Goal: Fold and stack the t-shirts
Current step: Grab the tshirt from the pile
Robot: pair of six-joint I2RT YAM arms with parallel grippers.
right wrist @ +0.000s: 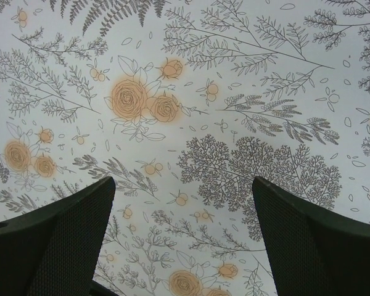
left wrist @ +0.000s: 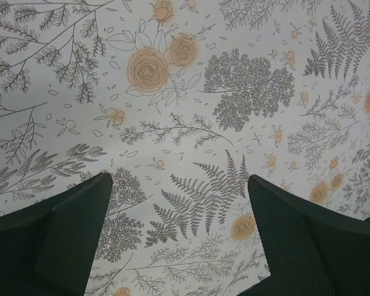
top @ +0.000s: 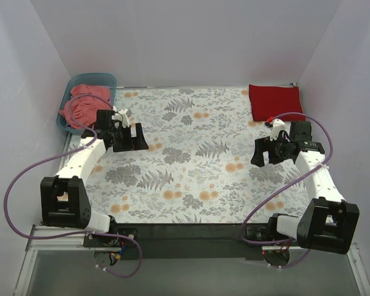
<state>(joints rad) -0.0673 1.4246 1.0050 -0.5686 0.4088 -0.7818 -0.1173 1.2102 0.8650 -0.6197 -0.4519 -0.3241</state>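
Two grippers show, and both are spread wide with nothing held. The left gripper (top: 128,137) (left wrist: 180,179) hangs over the left part of the floral cloth (top: 191,166), and the right gripper (top: 268,151) (right wrist: 182,182) hangs over its right part. In each wrist view we see only fern and rose print between the dark fingers (left wrist: 55,240). We cannot tell from these views how high either gripper hangs above the cloth. We count two t-shirts, one tub and one cloth. The deep red t-shirt (top: 275,100) lies folded into a flat rectangle on the cloth's far right corner, beyond the right gripper and apart from it. Its edges are fairly straight and its right side runs close to the cloth's right edge. The salmon-pink t-shirt (top: 85,105) sits crumpled in the teal tub (top: 94,76), which stands on the cloth's far left corner, beyond the left gripper. Part of the shirt's bulk rises to about the rim. Between the two grippers the cloth's print runs unbroken from its near edge to its far edge. Three pale walls (top: 185,37) stand along the cloth's left, far and right edges, closing it in there.
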